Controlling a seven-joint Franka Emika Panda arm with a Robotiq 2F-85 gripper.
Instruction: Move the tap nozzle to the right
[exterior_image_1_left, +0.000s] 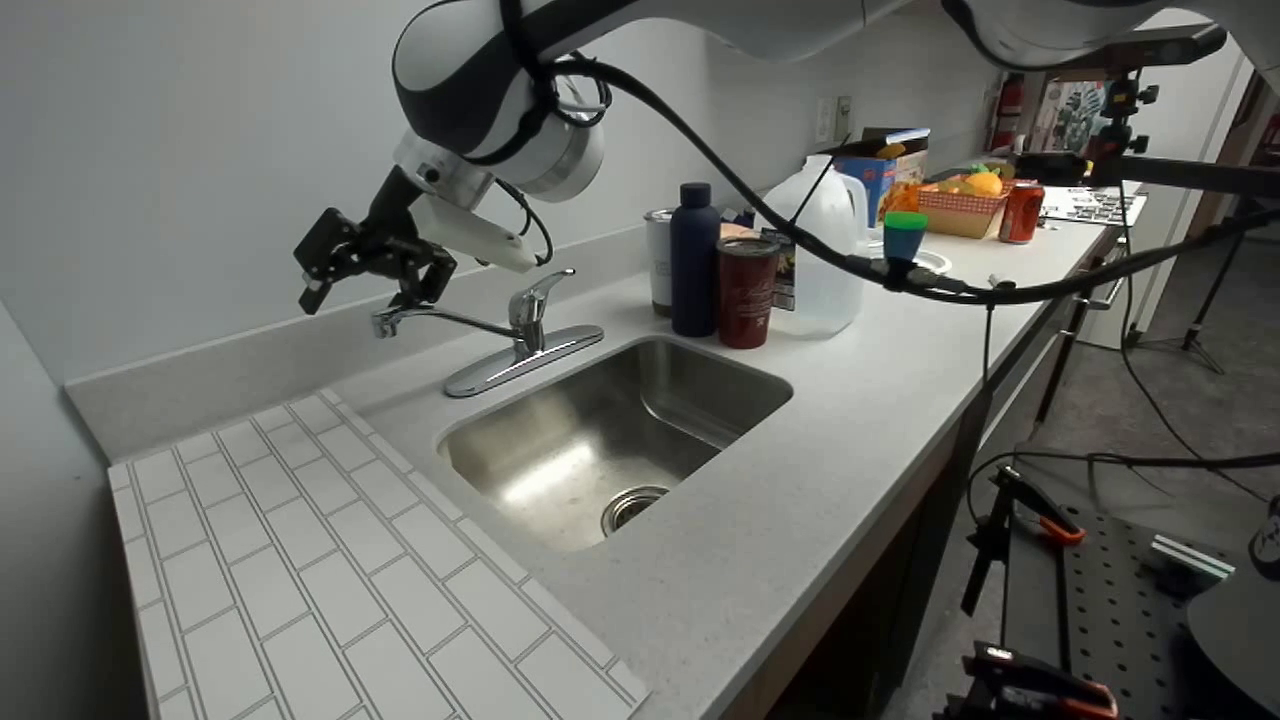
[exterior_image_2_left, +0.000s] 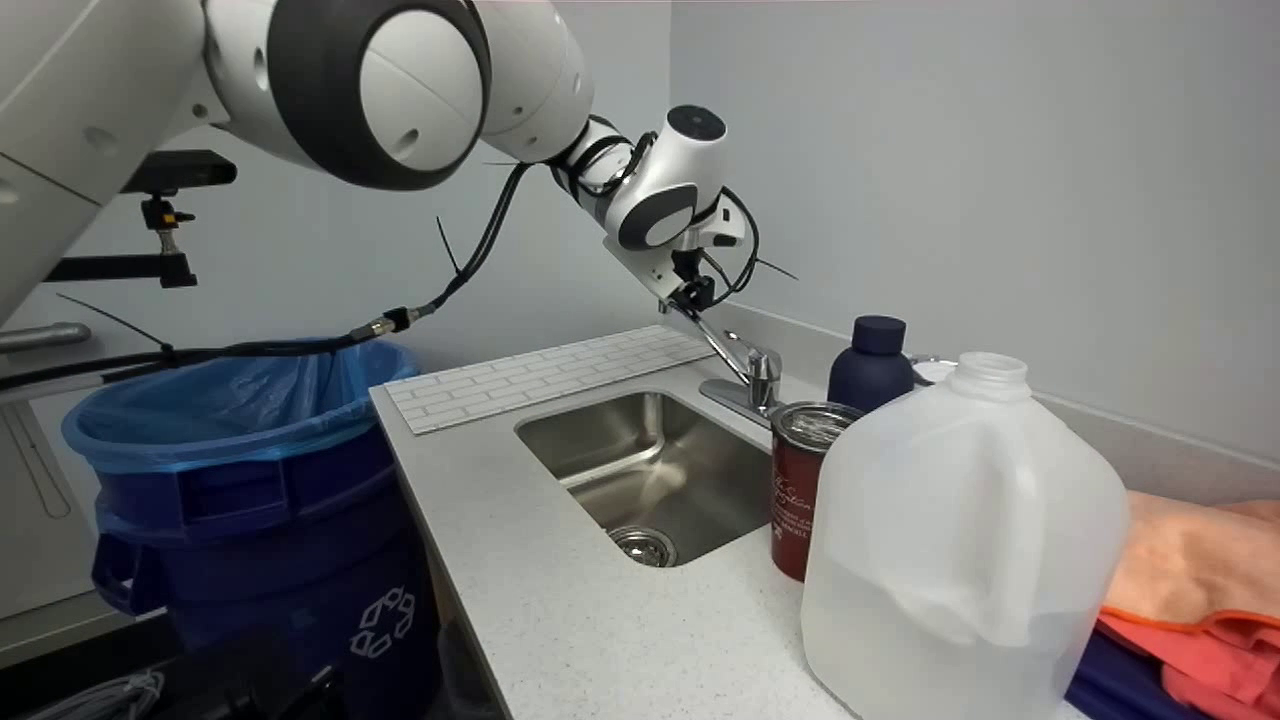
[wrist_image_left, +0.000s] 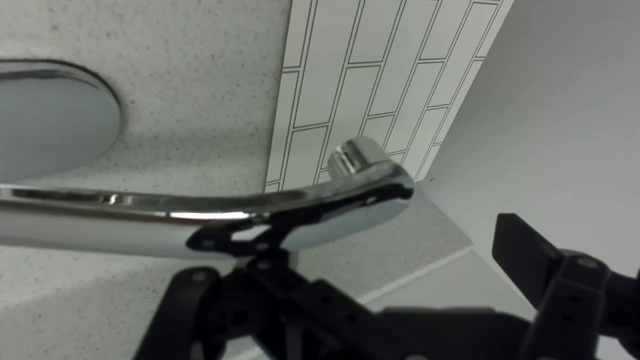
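The tap nozzle, a slim chrome spout (exterior_image_1_left: 455, 319), extends from its faucet toward the tiled mat side, away from over the sink. It also shows in an exterior view (exterior_image_2_left: 720, 344) and crosses the wrist view (wrist_image_left: 150, 217), its outlet end near the middle. The short lever handle (exterior_image_1_left: 533, 300) stands at its base. My gripper (exterior_image_1_left: 358, 298) is open at the spout's outer end, tilted, with its fingers wide apart. In the wrist view the gripper (wrist_image_left: 387, 242) has one fingertip at the spout's far edge, partly hidden by it; touching cannot be told. The other finger is apart, near the wall.
The steel sink (exterior_image_1_left: 530, 470) lies beside the faucet. A tiled mat (exterior_image_1_left: 330, 560) covers the counter end. A navy bottle (exterior_image_1_left: 695, 262), red tumbler (exterior_image_1_left: 747, 295) and clear jug (exterior_image_2_left: 960, 560) stand past the faucet. The backsplash (exterior_image_1_left: 220, 375) and wall are close behind the gripper.
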